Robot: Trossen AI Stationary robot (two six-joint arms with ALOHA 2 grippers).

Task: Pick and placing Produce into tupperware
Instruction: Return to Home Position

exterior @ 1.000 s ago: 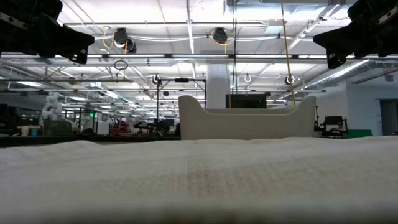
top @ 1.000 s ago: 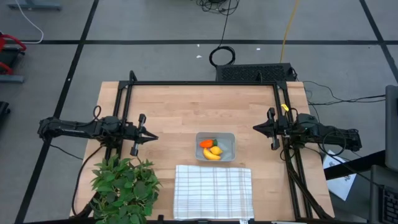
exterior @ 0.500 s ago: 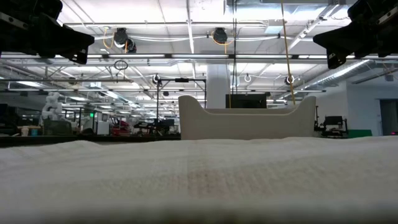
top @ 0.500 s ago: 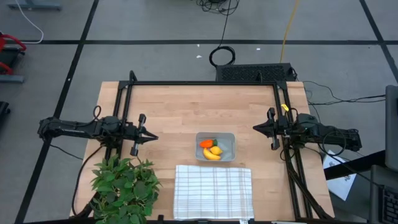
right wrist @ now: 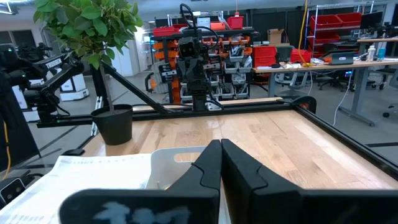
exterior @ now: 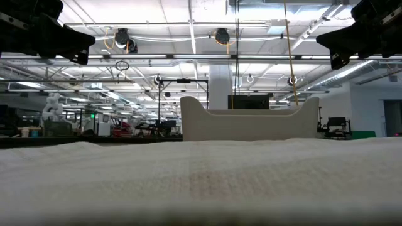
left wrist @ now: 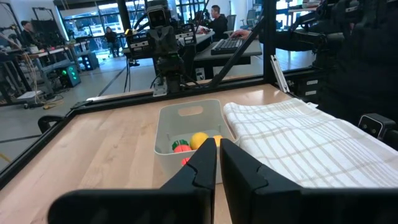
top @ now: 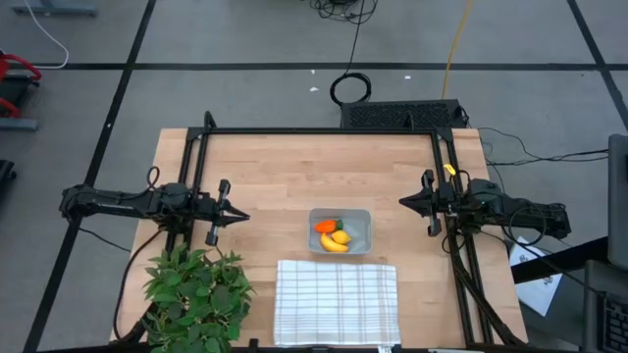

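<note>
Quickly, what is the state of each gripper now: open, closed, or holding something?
Left gripper: closed, holding nothing.
Right gripper: closed, holding nothing.

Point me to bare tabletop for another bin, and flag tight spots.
Free: bare table between the rear frame rail and the tupperware, plus strips flanking it toward the left pincer and right pincer. Crowded: front edge, where plant, cloth and tupperware sit close together.
</note>
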